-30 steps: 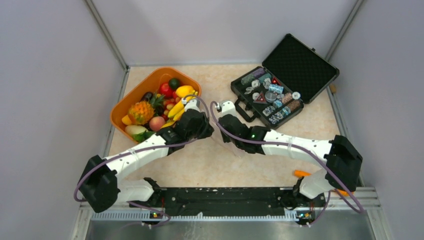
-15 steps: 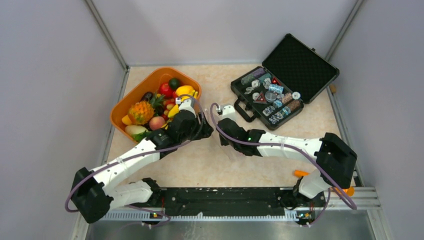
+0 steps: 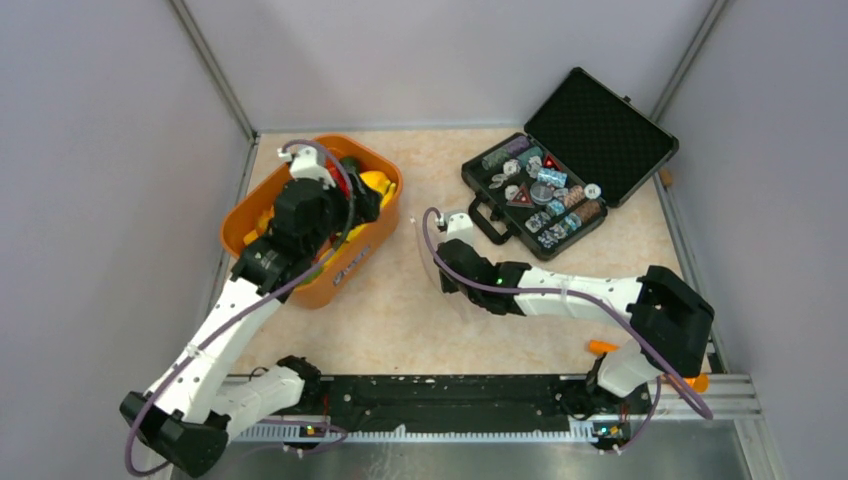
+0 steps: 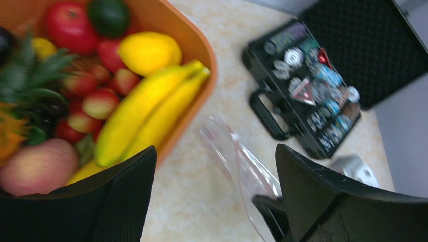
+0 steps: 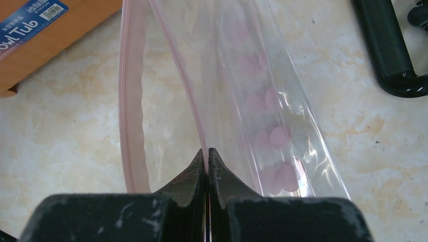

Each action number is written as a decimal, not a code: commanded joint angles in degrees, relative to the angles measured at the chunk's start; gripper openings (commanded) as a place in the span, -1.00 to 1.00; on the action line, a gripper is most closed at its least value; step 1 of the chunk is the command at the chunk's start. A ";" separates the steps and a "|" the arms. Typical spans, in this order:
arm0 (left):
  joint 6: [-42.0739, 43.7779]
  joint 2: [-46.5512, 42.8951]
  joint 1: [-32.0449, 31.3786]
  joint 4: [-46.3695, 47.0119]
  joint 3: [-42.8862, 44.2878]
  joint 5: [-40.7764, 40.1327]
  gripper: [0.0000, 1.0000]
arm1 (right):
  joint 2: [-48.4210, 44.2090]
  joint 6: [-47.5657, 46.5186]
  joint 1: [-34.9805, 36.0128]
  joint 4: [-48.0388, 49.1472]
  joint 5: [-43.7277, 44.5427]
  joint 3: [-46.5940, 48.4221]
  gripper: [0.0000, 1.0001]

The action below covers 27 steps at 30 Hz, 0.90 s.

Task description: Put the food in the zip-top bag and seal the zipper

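The left gripper (image 4: pixel 216 151) was moved off the zip-top bag (image 5: pixel 252 91) to the food (image 4: pixel 146 116) in the orange basket (image 3: pixel 375 240), opened wide, empty. The zipper (image 5: pixel 132 101) is pinched by the closed right gripper (image 5: pixel 207 154), on open table (image 3: pixel 400 320) between basket and black case (image 3: pixel 600 130).

A robotics lab test cell is indicated. A marble-patterned counter (image 3: pixel 400 320) is enclosed by plain grey panels (image 3: pixel 120 150) set in aluminium posts (image 3: pixel 212 72). A left arm (image 3: pixel 215 335) and a right arm (image 3: pixel 580 295), both cabled, are bolted to a black rail (image 3: pixel 450 390). Toy food (image 4: pixel 141 113) is laid out in an orange basket (image 3: pixel 350 262).
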 commanded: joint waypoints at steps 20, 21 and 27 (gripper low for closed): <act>10.68 27.78 26.86 0.83 14.40 28.28 0.70 | -2.72 -1.05 0.04 1.75 -0.63 0.72 -1.00; 10.28 29.64 27.61 0.33 15.84 28.69 0.69 | -2.79 -1.08 0.00 1.67 -0.63 0.77 -1.00; 7.50 37.26 30.40 4.41 20.79 29.62 0.68 | -3.23 -1.71 0.00 1.37 -0.61 0.74 -1.00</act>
